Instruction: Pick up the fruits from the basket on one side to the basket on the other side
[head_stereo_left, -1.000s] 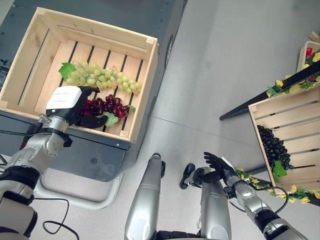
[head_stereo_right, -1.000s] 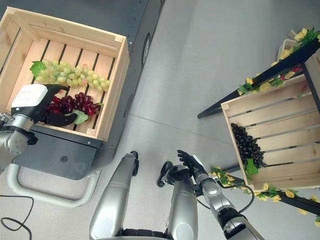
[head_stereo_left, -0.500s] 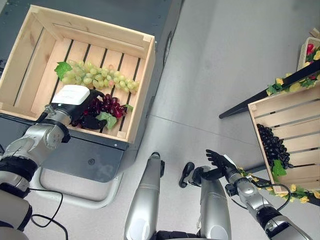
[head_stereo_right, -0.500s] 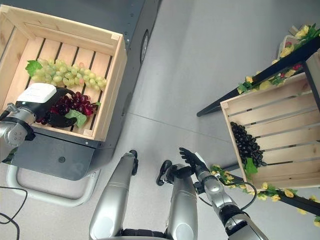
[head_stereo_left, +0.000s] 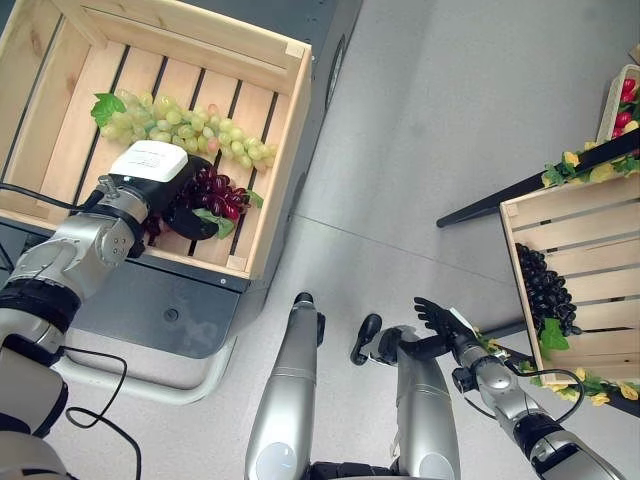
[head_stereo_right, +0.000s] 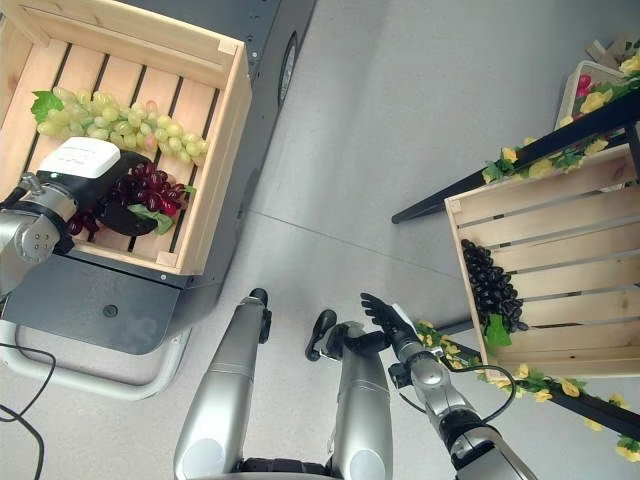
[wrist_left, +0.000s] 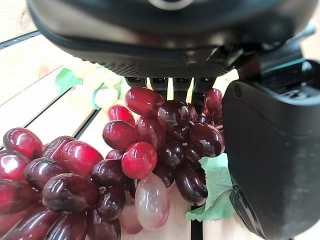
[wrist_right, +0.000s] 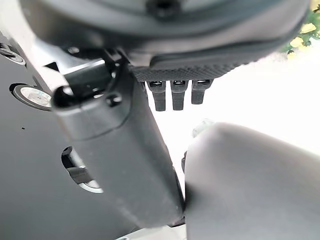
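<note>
Two slatted wooden crates are in view, one on each side of the robot. The left crate (head_stereo_left: 283, 130) has pale plank walls and a slatted floor with dark gaps, and sits on a dark grey metal stand (head_stereo_left: 160, 310). It contains two grape bunches: one long green grape bunch (head_stereo_left: 190, 125) with a green leaf at its end, lying across the slats, and one red grape bunch (head_stereo_left: 212, 190) of glossy, rounded dark-red berries with a leaf, lying just beside the green bunch on the side nearer the robot. The left hand (head_stereo_left: 165, 190) is in this crate with its fingers and thumb spread open over the red grape bunch; the left wrist view shows the berries between the fingers and the thumb, resting on the slats. The right crate (head_stereo_left: 580, 215) holds one black grape bunch (head_stereo_left: 545, 290) with a leaf, against its near wall. Artificial yellow-flower vines (head_stereo_left: 590, 385) trim its supports. The right hand (head_stereo_left: 440, 320) hangs low over the grey floor (head_stereo_left: 420, 150), fingers relaxed and spread, holding nothing.
</note>
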